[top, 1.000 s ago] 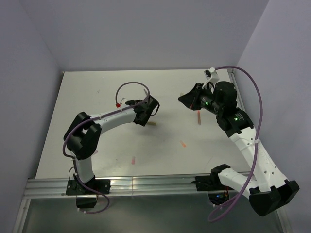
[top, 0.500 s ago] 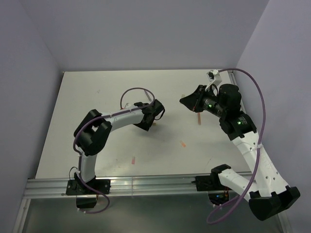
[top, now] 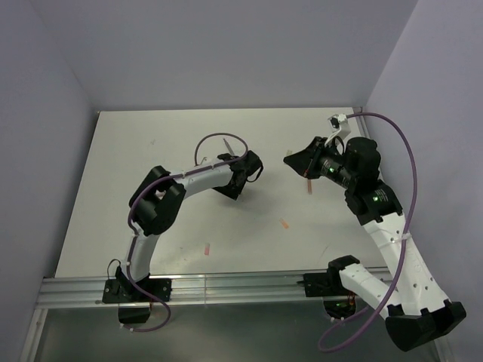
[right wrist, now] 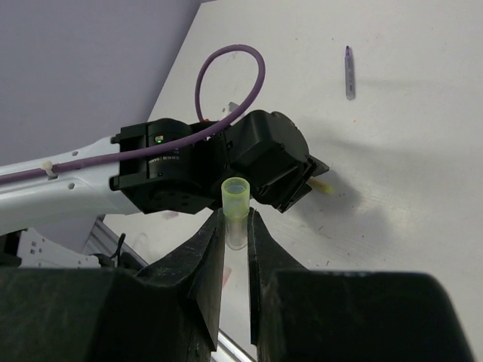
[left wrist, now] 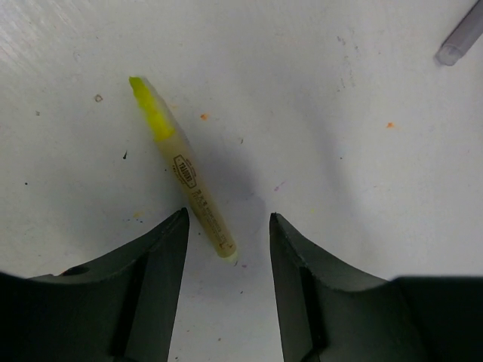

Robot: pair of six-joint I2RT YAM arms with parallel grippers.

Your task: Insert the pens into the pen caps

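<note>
The left gripper (left wrist: 226,240) stands open low over the table (left wrist: 362,151), its jaws astride the tail end of the yellow pen (left wrist: 185,170), which lies flat and seems untouched. The right gripper (right wrist: 236,230) pinches the yellow cap (right wrist: 235,197), mouth outward, raised off the table.

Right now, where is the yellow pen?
In the left wrist view, the yellow pen lies flat on the table, its near end between the fingers of the open left claw.
</note>
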